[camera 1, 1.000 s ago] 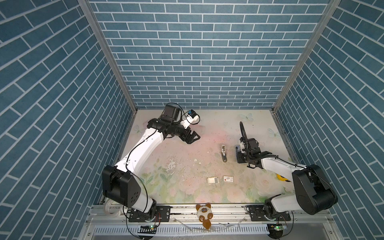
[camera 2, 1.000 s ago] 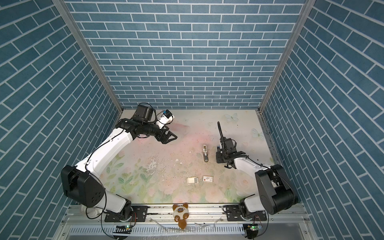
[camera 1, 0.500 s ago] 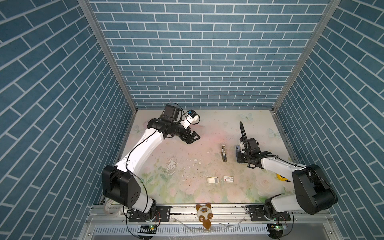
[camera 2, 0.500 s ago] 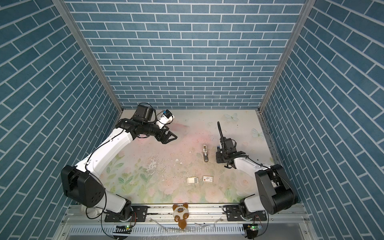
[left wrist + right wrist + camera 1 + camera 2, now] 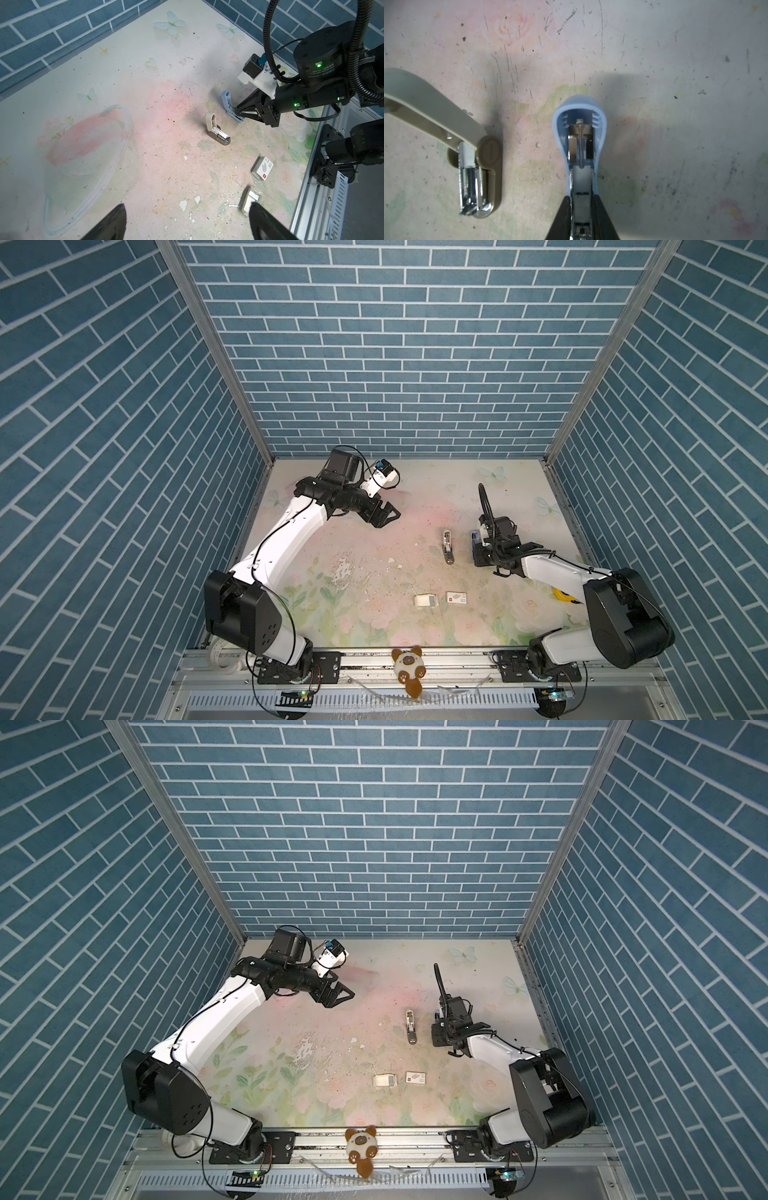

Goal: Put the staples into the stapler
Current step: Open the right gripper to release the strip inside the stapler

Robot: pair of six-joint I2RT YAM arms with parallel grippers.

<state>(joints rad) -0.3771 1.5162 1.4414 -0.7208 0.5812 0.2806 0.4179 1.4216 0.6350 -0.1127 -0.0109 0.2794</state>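
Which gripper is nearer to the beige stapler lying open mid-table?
Right. The right gripper sits just beside the beige stapler, at the blue stapler next to it. The left gripper hangs open far across the table, toward its back-left corner.

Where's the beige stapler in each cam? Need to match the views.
Top view: beige stapler mid-table, just left of the right arm.
Top view: same spot.
Left wrist: lid up, near the right pincer.
Right wrist: lid up, alongside the blue stapler.
Shared landmark: blue stapler at the right pincer's tips; mostly hidden in both top views.
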